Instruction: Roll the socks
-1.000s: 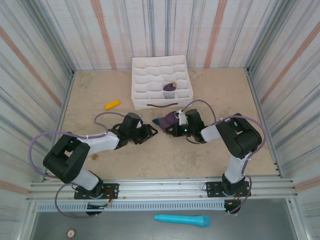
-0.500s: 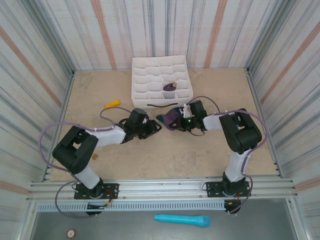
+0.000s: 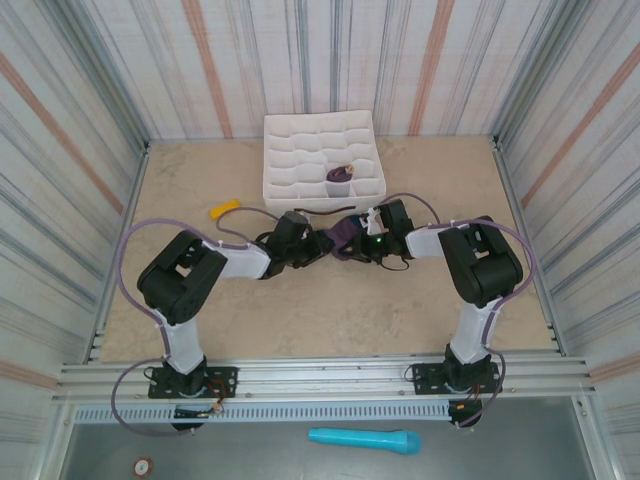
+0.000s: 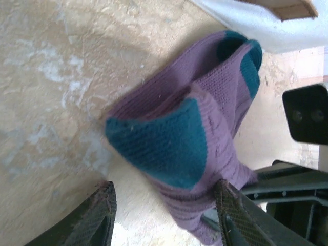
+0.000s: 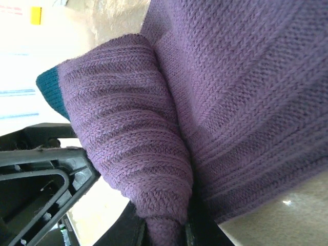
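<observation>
Socks (image 4: 174, 138) part-folded, just near of box (image 3: 290, 165): right fingers (image 5: 128, 234) pinch them; left fingers (image 4: 100, 215) half-wide, astride. One roll (image 3: 340, 178) boxed; this pair's rolling judged unfinished.

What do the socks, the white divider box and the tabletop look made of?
The socks: knitted fabric, soft and matte; ribbed stitch rows show. The divider box: white, matte, possibly fabric or thin plastic; too small to tell. The tabletop: smooth, mottled beige, stone-look, perhaps laminate.
</observation>
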Robot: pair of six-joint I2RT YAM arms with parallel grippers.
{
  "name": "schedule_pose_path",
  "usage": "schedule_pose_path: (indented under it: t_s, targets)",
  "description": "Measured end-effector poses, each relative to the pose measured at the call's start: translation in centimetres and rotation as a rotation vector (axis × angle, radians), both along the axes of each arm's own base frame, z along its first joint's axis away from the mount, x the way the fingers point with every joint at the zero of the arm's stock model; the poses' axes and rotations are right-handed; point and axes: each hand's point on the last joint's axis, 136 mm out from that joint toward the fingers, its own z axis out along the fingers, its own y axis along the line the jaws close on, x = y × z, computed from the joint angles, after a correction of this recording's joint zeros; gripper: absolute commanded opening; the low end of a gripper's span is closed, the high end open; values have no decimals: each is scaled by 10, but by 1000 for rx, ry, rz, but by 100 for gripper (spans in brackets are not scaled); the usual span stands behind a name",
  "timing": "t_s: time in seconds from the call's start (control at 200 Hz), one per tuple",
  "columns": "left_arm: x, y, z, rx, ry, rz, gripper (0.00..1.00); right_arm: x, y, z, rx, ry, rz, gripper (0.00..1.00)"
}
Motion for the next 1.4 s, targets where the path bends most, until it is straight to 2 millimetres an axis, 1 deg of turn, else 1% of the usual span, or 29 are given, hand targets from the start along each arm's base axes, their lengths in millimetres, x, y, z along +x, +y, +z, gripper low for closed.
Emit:
schedule_pose_path:
  t_s: [0.22,0.311,0.426,0.506,0.596,0.656,0.676,0.696,0.726,0.746,0.817,0.877,0.992,1.067,1.117,1.182,1.202,1.307,1.398]
  targets:
    - [11,-7,-1,-49,-15,36,50,1,-1,1,9,11,-14,0]
    - [13,-8,-1,-62,-10,50,46,1,-1,0,17,7,-13,0]
    - [15,-11,-4,-74,6,64,33,0,-2,0,27,1,-15,0]
    - [15,-13,-3,-79,8,66,21,-1,-2,0,37,-8,-13,5]
    - [15,-13,-2,-84,16,69,11,-2,-4,1,42,-25,-16,5]
    - [13,-14,-2,-80,21,63,6,-3,-6,3,37,-30,-22,10]
    - [12,-14,-2,-75,24,58,5,-4,-7,3,34,-33,-22,13]
    - [11,-14,-1,-74,27,56,4,-5,-7,4,33,-36,-22,19]
    - [8,-14,-1,-69,34,47,3,-7,-9,5,26,-39,-24,27]
    - [7,-14,-1,-66,38,43,2,-8,-9,6,20,-41,-23,30]
    - [1,-13,0,-52,53,25,2,-18,-10,9,-4,-55,-3,39]
    - [-1,-8,0,-30,63,19,2,-28,-11,12,-37,-70,15,46]
    - [-6,3,1,16,80,9,1,-41,-10,23,-113,-141,52,53]
    - [-10,10,2,39,91,2,1,-48,-4,38,-155,-225,85,58]
    - [-15,13,2,53,102,-8,1,-51,0,49,-182,-294,107,62]
    - [-22,17,2,72,120,-22,2,-57,6,63,-219,-386,136,64]
    - [-24,18,3,77,123,-27,3,-60,8,66,-231,-413,145,67]
    - [-35,24,4,103,148,-47,3,-73,19,79,-307,-552,208,69]
    - [-46,29,4,114,173,-66,3,-86,30,84,-375,-662,273,69]
